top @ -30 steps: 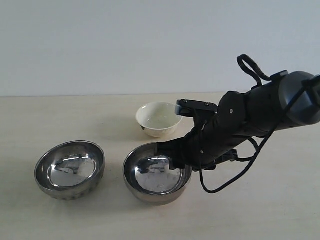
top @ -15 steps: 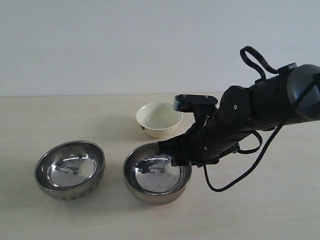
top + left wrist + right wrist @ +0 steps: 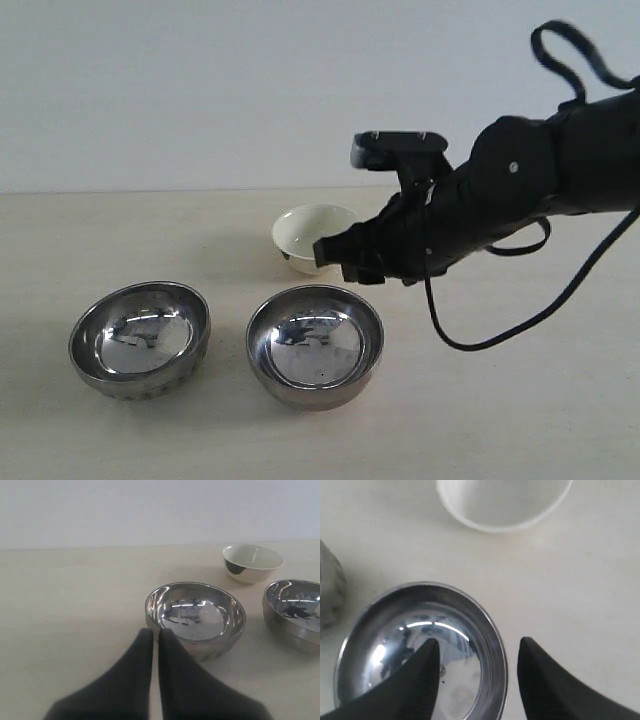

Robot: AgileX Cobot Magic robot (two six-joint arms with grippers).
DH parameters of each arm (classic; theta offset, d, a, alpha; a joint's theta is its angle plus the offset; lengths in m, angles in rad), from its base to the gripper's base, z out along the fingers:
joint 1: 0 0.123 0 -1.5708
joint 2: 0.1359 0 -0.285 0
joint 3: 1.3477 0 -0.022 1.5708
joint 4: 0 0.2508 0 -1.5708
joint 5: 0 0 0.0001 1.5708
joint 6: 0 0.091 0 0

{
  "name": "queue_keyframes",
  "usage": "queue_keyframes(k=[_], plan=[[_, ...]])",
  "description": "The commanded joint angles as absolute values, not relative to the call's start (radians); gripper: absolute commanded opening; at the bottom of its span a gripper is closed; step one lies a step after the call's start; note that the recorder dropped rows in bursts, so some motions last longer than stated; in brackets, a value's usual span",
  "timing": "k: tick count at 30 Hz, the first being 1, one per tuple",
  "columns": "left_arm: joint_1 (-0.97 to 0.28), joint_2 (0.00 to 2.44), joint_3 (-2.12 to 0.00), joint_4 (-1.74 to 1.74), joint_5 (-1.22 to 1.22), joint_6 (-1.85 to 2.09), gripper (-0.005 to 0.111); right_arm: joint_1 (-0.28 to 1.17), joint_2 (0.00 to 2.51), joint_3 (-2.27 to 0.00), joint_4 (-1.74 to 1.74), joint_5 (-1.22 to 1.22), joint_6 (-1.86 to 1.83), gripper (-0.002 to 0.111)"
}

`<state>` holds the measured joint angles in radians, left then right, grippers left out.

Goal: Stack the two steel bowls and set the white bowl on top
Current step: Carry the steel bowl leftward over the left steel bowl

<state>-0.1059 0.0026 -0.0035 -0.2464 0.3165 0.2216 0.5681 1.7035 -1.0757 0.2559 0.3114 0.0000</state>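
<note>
Lifted off the smooth steel bowl [image 3: 315,348], the right end effector [image 3: 345,262] is held released, empty; the left end effector [image 3: 155,632] is clenched.

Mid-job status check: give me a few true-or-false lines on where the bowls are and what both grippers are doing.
1. The two steel bowls are already stacked. False: the dimpled steel bowl and the smooth steel bowl sit side by side, apart, on the table.
2. The white bowl stands empty on the table. True.
3. The right gripper is open and holds nothing. True.
4. The left gripper grips the dimpled steel bowl. False: its fingers are closed together on nothing, and the exterior view shows no arm at that bowl.
</note>
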Motion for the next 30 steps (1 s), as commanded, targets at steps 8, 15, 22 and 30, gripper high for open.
queue_keyframes(k=[8,15,22,30], plan=[[-0.104,0.0,0.0,-0.246,0.315,0.215,0.004,0.633,1.571,-1.138,0.244,0.432,-0.253,0.043],[-0.104,0.0,0.0,-0.246,0.315,0.215,0.004,0.783,1.579,-1.17,0.244,0.406,-0.351,0.043],[-0.104,0.0,0.0,-0.246,0.315,0.215,0.004,0.881,1.735,-1.291,0.243,0.464,-0.378,0.043],[-0.104,0.0,0.0,-0.246,0.315,0.215,0.004,0.959,1.983,-1.562,0.217,0.603,-0.43,0.043]])
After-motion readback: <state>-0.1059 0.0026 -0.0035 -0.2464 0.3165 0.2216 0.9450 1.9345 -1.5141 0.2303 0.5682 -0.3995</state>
